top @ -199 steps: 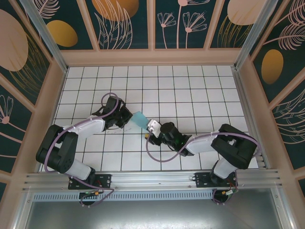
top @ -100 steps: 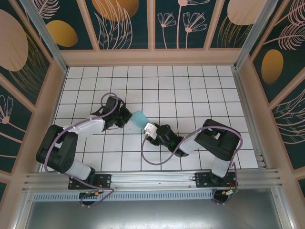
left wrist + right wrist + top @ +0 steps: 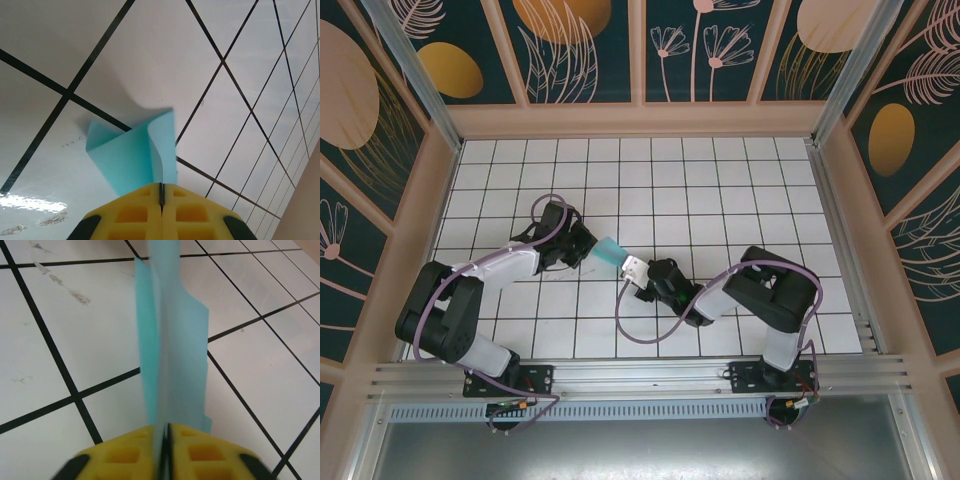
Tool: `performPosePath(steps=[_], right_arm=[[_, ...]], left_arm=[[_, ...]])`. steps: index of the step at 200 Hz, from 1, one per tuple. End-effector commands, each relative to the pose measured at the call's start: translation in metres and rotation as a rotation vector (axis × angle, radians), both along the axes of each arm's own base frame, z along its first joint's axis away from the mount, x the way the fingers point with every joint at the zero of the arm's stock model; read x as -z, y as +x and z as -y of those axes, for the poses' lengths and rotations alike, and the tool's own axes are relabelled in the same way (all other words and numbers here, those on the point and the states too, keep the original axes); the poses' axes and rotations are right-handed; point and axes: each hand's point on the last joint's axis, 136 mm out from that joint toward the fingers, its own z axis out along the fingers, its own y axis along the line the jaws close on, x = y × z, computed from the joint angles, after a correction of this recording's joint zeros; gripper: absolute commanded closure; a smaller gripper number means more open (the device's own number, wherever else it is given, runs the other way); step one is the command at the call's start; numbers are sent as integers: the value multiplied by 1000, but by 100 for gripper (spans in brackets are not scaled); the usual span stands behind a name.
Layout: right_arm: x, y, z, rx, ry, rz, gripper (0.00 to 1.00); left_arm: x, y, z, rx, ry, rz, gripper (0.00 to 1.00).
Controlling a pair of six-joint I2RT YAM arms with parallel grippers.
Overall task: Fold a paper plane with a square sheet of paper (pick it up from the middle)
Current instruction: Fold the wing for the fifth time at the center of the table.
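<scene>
- Top external view: the folded blue paper (image 3: 610,249) hangs just above the table, left of the middle, stretched between the two grippers.
- Left gripper (image 3: 588,247) holds the paper's left end. In the left wrist view its yellow fingers (image 3: 130,215) are pressed together with the paper coming out of the seam, one flap curling upward.
- Right gripper (image 3: 632,268) holds the paper's right end. In the right wrist view its yellow fingers (image 3: 120,455) are shut on the paper, which stands on edge in thin layers.
- Both arms reach inward from their bases at the near edge, and their wrists almost meet over the paper.
- The table (image 3: 720,180) is white with a dark square grid. Faint scuff marks (image 3: 75,292) show on the tiles near the left gripper, and a patch of glare (image 3: 30,202) lies under it.
- Wood-framed walls (image 3: 585,50) with dark floral panels close off the far side and both flanks.
- A metal rail (image 3: 640,375) runs along the near edge.
- The far rows of tiles lie bare, well apart from both arms.
</scene>
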Motion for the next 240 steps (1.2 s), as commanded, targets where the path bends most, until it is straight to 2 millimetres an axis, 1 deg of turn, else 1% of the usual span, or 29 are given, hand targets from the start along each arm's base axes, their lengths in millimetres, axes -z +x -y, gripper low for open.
performPosePath(steps=[1, 8, 27, 53, 65, 84, 96, 116, 131, 156, 180, 198, 211, 240], right_arm=[[-11, 3, -8, -9, 42, -21, 96], [-9, 3, -9, -12, 41, -42, 100], [-4, -1, -13, -28, 34, -112, 100], [-3, -4, -19, -39, 43, -214, 100], [-3, -8, -23, -56, 56, -278, 100], [-2, -8, -26, -42, 60, -373, 100], [-1, -10, -29, -38, 59, -435, 100], [3, -9, -34, -9, 53, -514, 100], [8, -6, -36, 36, 41, -574, 100], [19, -9, -44, 56, 15, -681, 100], [21, -14, -55, 46, 35, -770, 100], [20, -18, -62, 37, 61, -837, 100], [19, -19, -65, 38, 83, -875, 100], [17, -18, -67, 33, 136, -943, 100]], left_arm=[[-8, 5, 0, -6, -19, 12, 100], [-10, 7, -1, -4, -16, 20, 100], [-16, 11, -5, 6, 6, 39, 100], [-27, 16, -18, -2, 47, 74, 82], [-32, 17, -25, -9, 76, 88, 75], [-40, 17, -37, -22, 129, 113, 65], [-44, 16, -44, -32, 157, 125, 62], [-48, 12, -50, -39, 177, 146, 58], [-48, 6, -51, -31, 167, 169, 57], [-52, -4, -45, -5, 103, 238, 55], [-54, -13, -41, 34, 65, 291, 56], [-53, -20, -36, 65, 30, 319, 59], [-48, -26, -34, 79, 15, 317, 61], [-40, -35, -30, 114, -9, 320, 66]])
